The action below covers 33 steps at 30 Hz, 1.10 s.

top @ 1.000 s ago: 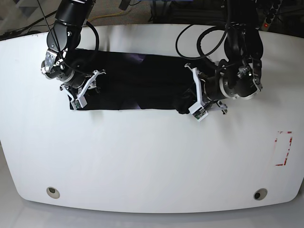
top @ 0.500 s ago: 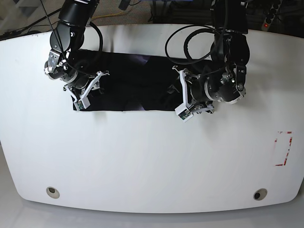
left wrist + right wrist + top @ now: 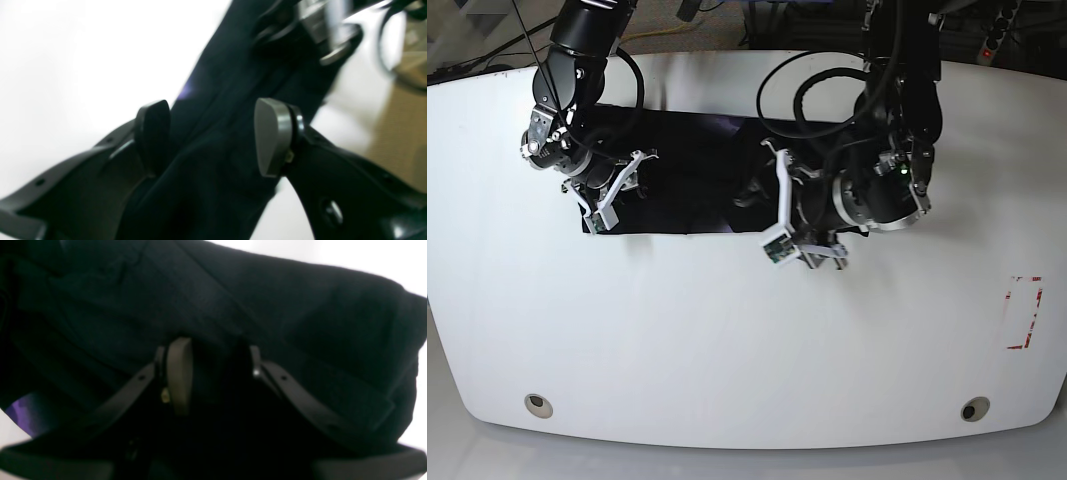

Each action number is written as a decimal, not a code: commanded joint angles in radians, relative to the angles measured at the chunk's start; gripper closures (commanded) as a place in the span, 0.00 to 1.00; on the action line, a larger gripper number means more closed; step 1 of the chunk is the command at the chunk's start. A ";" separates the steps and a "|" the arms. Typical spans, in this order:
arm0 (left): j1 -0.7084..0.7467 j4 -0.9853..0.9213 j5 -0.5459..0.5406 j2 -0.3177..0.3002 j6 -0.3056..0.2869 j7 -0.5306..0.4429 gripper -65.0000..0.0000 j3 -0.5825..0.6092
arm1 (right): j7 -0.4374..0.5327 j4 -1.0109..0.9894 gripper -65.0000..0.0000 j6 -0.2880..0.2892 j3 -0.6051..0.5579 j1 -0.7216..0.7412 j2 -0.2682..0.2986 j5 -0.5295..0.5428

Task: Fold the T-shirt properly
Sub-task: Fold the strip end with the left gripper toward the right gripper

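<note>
The black T-shirt (image 3: 687, 170) lies as a long strip across the back of the white table (image 3: 727, 340). My left gripper (image 3: 762, 195) is part open over the strip's middle. In the left wrist view the cloth (image 3: 233, 66) fills the gap between the fingers of this gripper (image 3: 213, 136). My right gripper (image 3: 617, 190) is shut on the strip's left end. In the right wrist view dark cloth (image 3: 267, 300) sits between the fingers of this gripper (image 3: 217, 373). A purple patch (image 3: 23, 413) shows at the cloth's edge.
A red marked rectangle (image 3: 1024, 312) is on the table at the right. Two round holes (image 3: 538, 404) (image 3: 973, 408) sit near the front edge. Cables and gear (image 3: 987, 30) lie behind the table's back edge.
My left arm has moved to the left in the base view, over the strip. My right arm has barely moved.
</note>
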 commanded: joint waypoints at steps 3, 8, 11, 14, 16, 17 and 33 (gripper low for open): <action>-0.009 0.014 0.045 -0.071 -0.001 -0.009 0.43 -0.074 | -0.052 0.073 0.67 -0.006 0.005 0.009 0.001 -0.036; 0.063 0.014 0.090 -0.140 -0.001 -0.012 0.47 -0.150 | -0.162 0.199 0.42 -0.006 0.013 0.035 0.000 -0.021; 0.111 0.012 0.105 -0.171 -0.001 -0.015 0.58 -0.185 | -0.245 0.262 0.23 -0.006 0.079 0.056 0.000 0.071; 0.158 0.012 0.105 -0.190 -0.001 -0.058 0.63 -0.200 | -0.325 0.264 0.10 -0.006 0.163 0.087 0.004 0.194; 0.189 0.002 0.107 -0.194 -0.001 -0.111 0.63 -0.202 | -0.388 0.245 0.08 -0.006 0.255 0.109 0.006 0.282; 0.198 -0.009 0.107 -0.194 -0.001 -0.130 0.63 -0.202 | -0.402 0.234 0.08 -0.006 0.284 0.110 0.006 0.300; 0.217 -0.198 0.107 -0.186 -0.001 -0.285 0.63 -0.197 | -0.408 -0.005 0.08 -0.006 0.424 0.055 0.064 0.328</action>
